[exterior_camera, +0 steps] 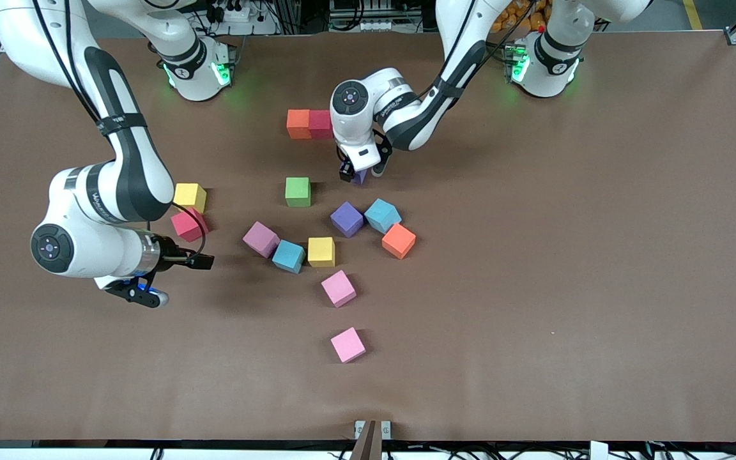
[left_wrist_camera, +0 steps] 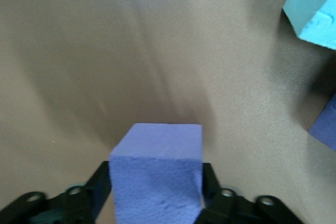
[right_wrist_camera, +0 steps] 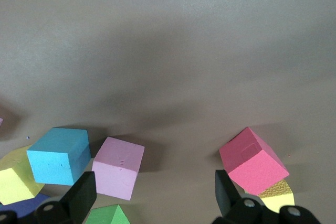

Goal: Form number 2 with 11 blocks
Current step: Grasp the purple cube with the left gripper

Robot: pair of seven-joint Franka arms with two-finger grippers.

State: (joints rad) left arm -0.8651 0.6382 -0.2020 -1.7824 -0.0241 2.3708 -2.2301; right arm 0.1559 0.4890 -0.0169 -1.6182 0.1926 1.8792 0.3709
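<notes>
So far only an orange cube (exterior_camera: 298, 123) and red cube (exterior_camera: 321, 124) touch as the number 2's start; at their five o'clock the left gripper (exterior_camera: 360, 172) is closing around a purple cube (left_wrist_camera: 157, 174). Right gripper (exterior_camera: 144, 295) waits, spread wide, at eight o'clock.

Tabletop (exterior_camera: 534, 287): plain brown. Cubes, all solid, unpatterned: orange cube (exterior_camera: 298, 123) touching red cube (exterior_camera: 320, 124); green cube (exterior_camera: 298, 191); two yellow cubes (exterior_camera: 321, 252); two purple cubes (exterior_camera: 347, 219); two light blue cubes (exterior_camera: 383, 215); second orange cube (exterior_camera: 398, 241); mauve-pink cube (exterior_camera: 260, 239); three other pink cubes (exterior_camera: 338, 288). Arms white and black.
</notes>
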